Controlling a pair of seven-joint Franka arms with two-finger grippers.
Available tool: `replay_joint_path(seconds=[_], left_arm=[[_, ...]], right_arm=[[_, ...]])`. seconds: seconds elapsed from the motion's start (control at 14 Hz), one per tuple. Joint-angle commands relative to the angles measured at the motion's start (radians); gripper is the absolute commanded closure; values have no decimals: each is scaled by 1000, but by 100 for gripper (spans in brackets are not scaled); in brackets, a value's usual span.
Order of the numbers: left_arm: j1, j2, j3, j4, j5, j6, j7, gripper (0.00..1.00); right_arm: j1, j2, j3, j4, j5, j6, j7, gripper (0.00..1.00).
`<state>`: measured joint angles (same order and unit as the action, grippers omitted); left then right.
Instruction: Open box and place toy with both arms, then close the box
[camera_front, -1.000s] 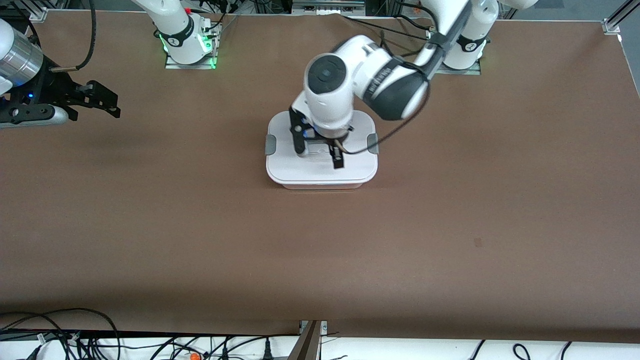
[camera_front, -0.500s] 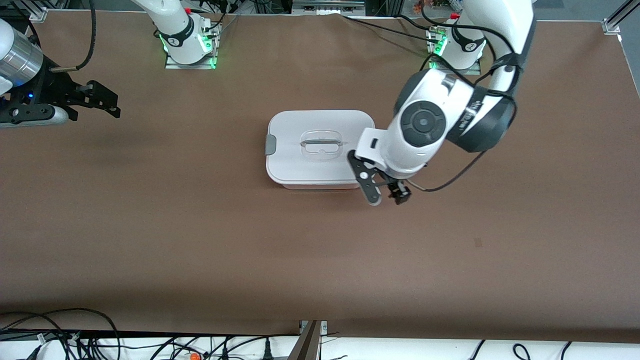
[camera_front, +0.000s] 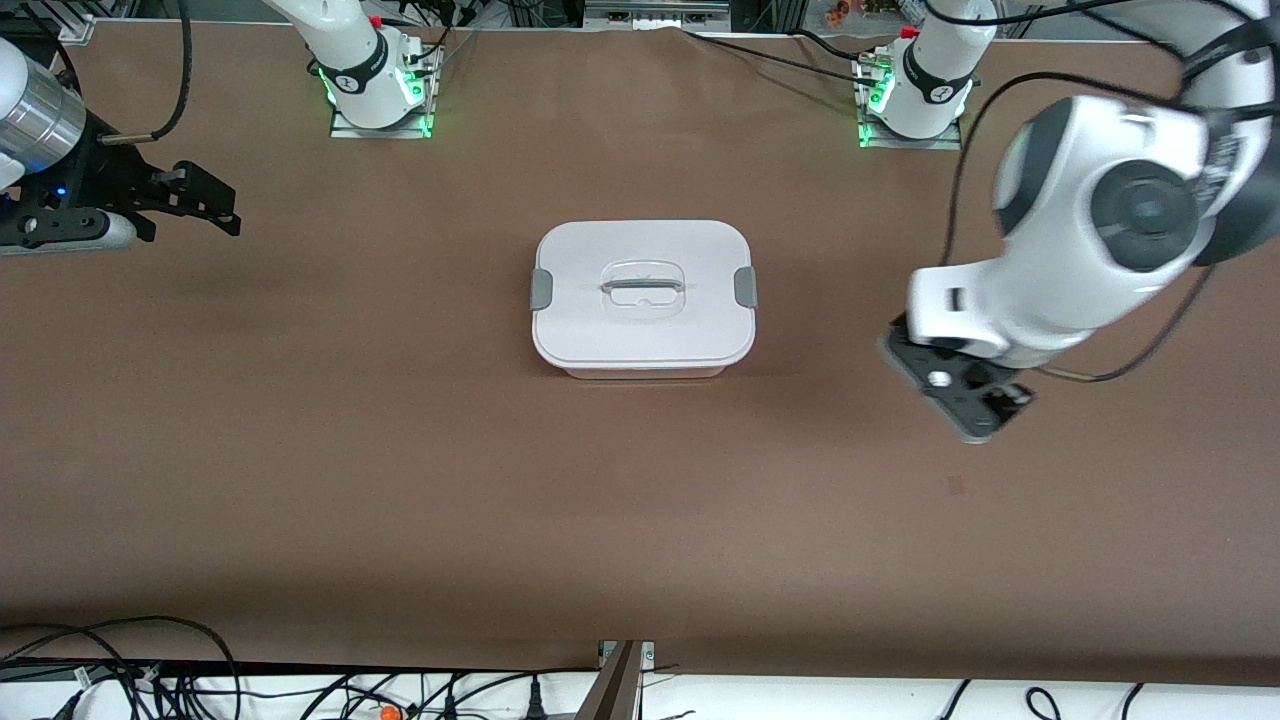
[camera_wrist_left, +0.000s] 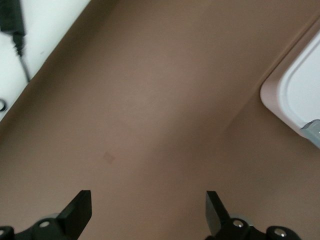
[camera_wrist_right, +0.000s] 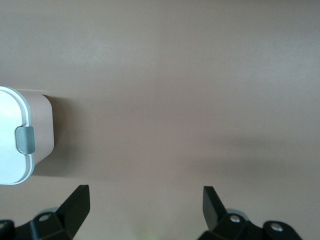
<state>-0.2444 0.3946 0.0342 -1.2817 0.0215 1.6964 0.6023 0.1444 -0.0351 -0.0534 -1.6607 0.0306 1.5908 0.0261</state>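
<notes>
The box (camera_front: 643, 298) stands in the middle of the brown table with its white lid on, both grey side clips (camera_front: 745, 287) against the lid and the clear handle (camera_front: 643, 287) uncovered. The toy is not in view. My left gripper (camera_front: 975, 405) is open and empty above bare table, off the box toward the left arm's end. In the left wrist view it (camera_wrist_left: 147, 207) is open, with a box corner (camera_wrist_left: 300, 87) at the edge. My right gripper (camera_front: 205, 200) waits open and empty at the right arm's end. In the right wrist view it (camera_wrist_right: 145, 205) is open, with the box (camera_wrist_right: 15, 140) to one side.
The two arm bases (camera_front: 375, 85) stand at the table edge farthest from the front camera. A small dark mark (camera_front: 955, 485) is on the table near my left gripper. Cables (camera_front: 120, 670) lie below the table's near edge.
My left gripper was over the box's handle. It has swung off the box toward the left arm's end, open and empty. The box and my right arm have not moved.
</notes>
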Motion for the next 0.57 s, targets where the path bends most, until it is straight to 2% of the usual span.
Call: replay_joint_path(seconds=[0.0,0.29,0.5], left_arm=[[77,-118,-14,-108,3,-3,-94,0],[123,-252,-13,-234,3,-20,-338,0],[149,-305,-14,-254,-9,-86,-507,0]], right_arm=[[-5,3,4,16,-12,-17,5,0],[-3,3,4,16,-12,-17,5,0],[-5,3,4,16,-12,-18,5,0]])
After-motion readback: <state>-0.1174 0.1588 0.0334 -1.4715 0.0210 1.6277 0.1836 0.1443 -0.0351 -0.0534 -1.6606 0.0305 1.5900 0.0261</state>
